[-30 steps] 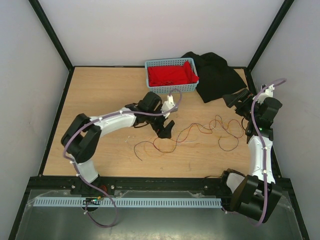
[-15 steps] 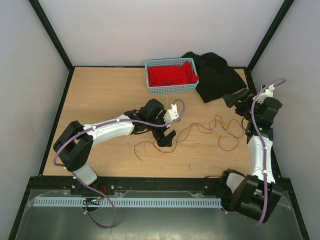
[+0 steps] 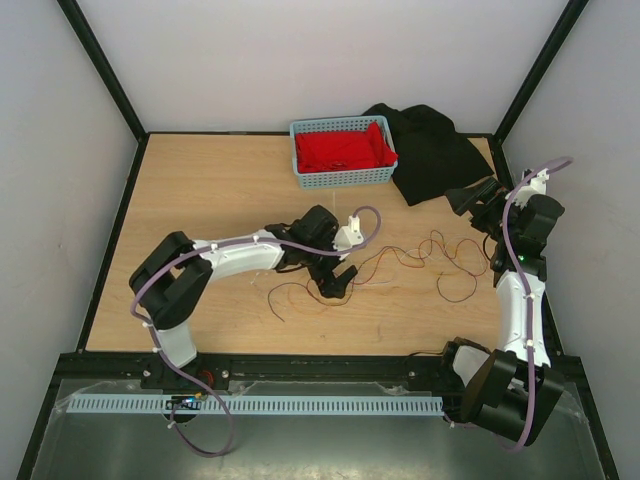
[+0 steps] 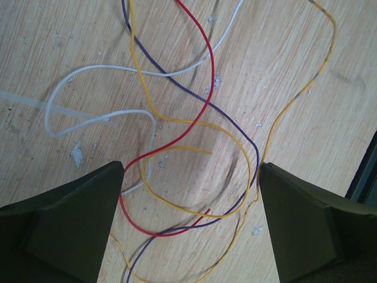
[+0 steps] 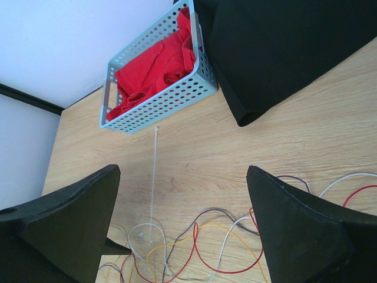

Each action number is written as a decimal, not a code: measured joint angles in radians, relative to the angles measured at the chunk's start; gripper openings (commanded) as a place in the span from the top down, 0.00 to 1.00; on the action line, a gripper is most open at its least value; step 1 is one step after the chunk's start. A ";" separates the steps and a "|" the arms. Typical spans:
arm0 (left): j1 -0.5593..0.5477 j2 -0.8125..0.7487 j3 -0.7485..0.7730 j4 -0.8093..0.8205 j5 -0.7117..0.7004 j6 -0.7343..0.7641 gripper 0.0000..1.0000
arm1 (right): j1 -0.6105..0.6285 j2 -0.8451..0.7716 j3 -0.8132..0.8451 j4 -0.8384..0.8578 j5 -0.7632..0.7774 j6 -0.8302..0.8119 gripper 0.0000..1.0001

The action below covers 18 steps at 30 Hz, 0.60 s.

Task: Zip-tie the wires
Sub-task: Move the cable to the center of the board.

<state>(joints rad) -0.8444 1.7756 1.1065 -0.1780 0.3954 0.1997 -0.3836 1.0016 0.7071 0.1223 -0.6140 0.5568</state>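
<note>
Centrally, left gripper (image 4: 191,171), jaws spread wide and empty, poised low over the left end of the wires (image 4: 210,76); red, yellow, purple and white strands loop on the wooden table (image 3: 210,190) between its fingers. Beside them, the zip tie (image 5: 154,183): a pale straight strip lying flat, near end among the strands, far end pointing at, and just short of, the light-blue basket (image 5: 171,97) holding red cloth (image 5: 156,65). At right, right gripper (image 5: 182,174), likewise gaping and empty, raised near the black cloth (image 5: 283,47).
</note>
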 measured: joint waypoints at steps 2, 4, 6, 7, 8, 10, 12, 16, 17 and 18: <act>0.000 0.009 0.005 0.006 0.001 -0.010 0.01 | 0.000 0.000 0.000 0.000 0.000 0.000 0.01; 0.000 0.021 0.013 0.011 0.005 -0.017 0.01 | 0.000 0.000 0.000 0.000 0.000 0.000 0.01; -0.002 0.035 0.023 0.015 0.012 -0.023 0.01 | 0.000 0.000 0.000 0.000 0.000 0.000 0.01; -0.002 0.041 0.025 0.017 0.016 -0.026 0.01 | 0.000 0.000 -0.001 0.000 0.000 0.000 0.01; -0.003 0.045 0.026 0.019 0.021 -0.029 0.01 | 0.000 0.000 -0.002 0.000 0.000 0.000 0.01; -0.003 0.051 0.026 0.019 0.032 -0.032 0.01 | 0.000 0.000 -0.002 0.000 0.000 0.000 0.01; -0.003 0.055 0.026 0.019 0.040 -0.036 0.01 | 0.000 0.000 -0.003 0.000 0.000 0.000 0.01; -0.003 0.063 0.026 0.021 0.038 -0.039 0.01 | 0.000 0.000 -0.004 0.000 0.000 0.000 0.01; -0.003 0.065 0.026 0.022 0.031 -0.039 0.01 | 0.000 0.000 -0.004 0.000 0.000 0.000 0.01; -0.003 0.068 0.026 0.022 0.022 -0.039 0.01 | 0.000 0.000 -0.004 0.000 0.000 0.000 0.01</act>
<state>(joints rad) -0.8478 1.8439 1.1324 -0.1558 0.4171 0.1604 -0.3836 1.0016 0.7029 0.1226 -0.6144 0.5571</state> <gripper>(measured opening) 0.988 0.993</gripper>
